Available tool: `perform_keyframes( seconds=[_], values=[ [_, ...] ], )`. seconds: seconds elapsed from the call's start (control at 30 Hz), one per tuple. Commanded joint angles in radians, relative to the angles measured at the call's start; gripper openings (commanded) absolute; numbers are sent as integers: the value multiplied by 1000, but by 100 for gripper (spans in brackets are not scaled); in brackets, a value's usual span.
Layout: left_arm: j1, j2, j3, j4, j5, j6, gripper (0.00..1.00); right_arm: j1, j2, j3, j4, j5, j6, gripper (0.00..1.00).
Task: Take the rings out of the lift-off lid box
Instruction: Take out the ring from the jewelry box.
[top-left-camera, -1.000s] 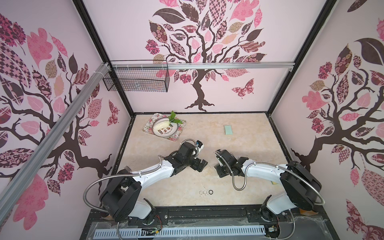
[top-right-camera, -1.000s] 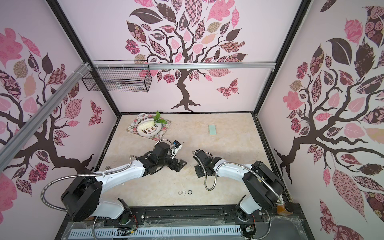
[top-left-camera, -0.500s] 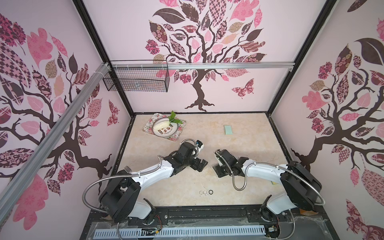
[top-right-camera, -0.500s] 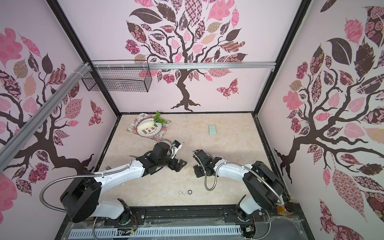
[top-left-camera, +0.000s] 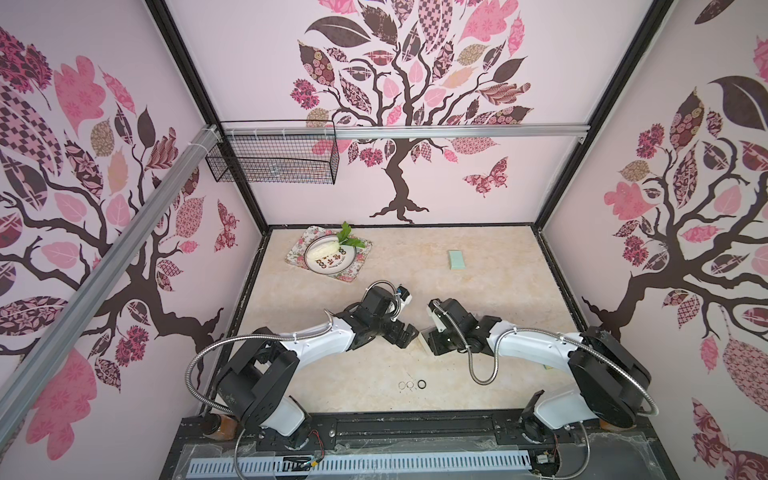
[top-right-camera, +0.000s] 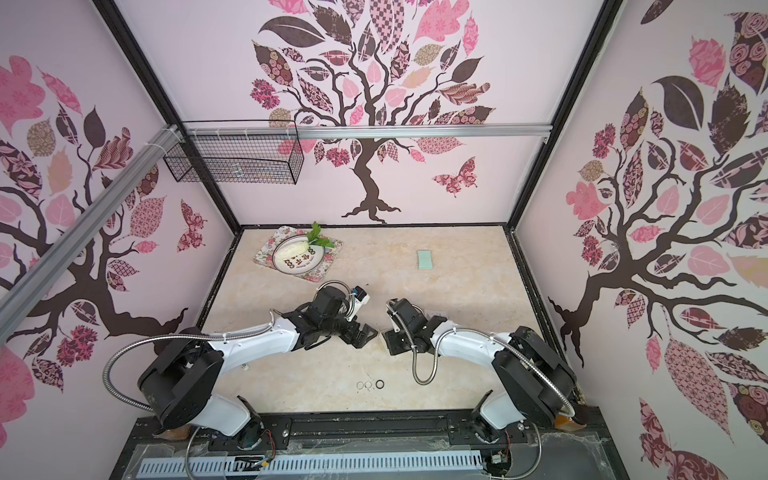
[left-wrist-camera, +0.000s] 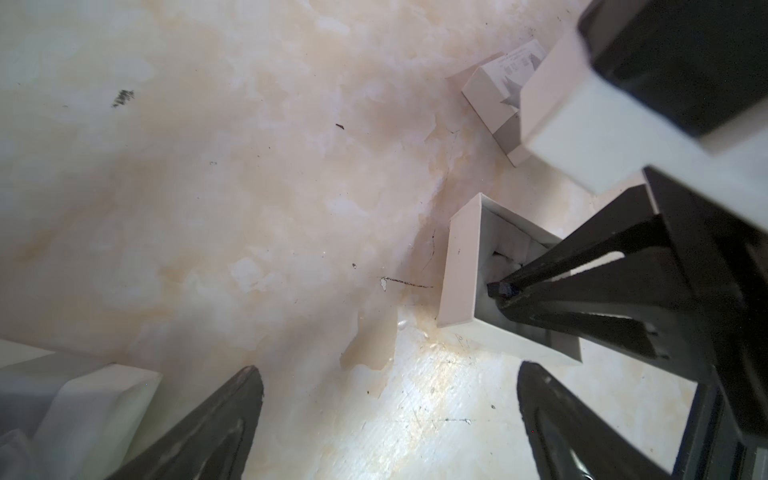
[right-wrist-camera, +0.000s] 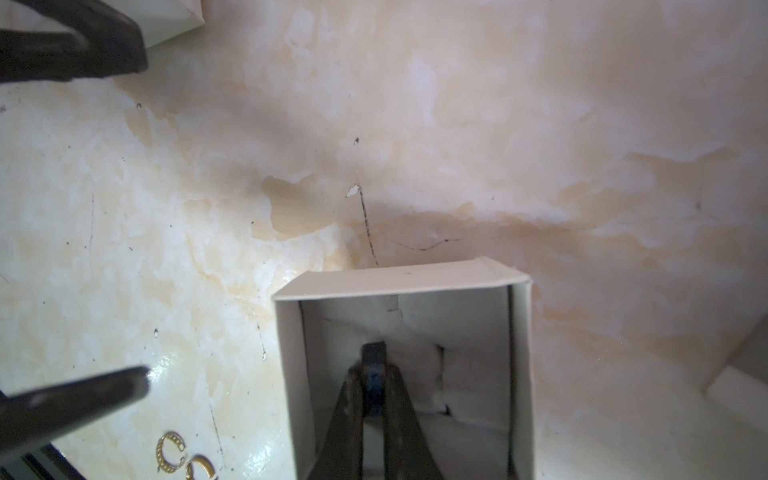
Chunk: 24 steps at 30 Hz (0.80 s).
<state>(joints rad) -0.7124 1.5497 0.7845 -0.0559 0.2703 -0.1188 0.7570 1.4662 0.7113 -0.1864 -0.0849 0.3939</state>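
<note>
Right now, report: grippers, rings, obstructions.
Left gripper open beside box. Right gripper shut inside box, apparently on a black ring. Three rings out on table. Nothing blocking.

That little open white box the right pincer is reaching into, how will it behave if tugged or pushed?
The box looks like thin card, probably light and easily dented. Nothing holds it down, so it may slide or lift as the right pincer pulls the black ring from its padding.
</note>
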Motion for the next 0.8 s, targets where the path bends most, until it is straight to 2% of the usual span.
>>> perform_keyframes(
  seconds=[0.0, 0.43, 0.77],
  values=[
    [-4, 28, 39, 65, 46, -18, 98, 0, -33, -3, 7, -7, 14, 0],
    [-42, 174, 144, 49, 37, -7, 98, 22, -14, -2, 9, 17, -1, 0],
    [-43, 238, 151, 39, 45, -10, 98, 27, -61, -23, 23, 40, -10, 0]
  ],
)
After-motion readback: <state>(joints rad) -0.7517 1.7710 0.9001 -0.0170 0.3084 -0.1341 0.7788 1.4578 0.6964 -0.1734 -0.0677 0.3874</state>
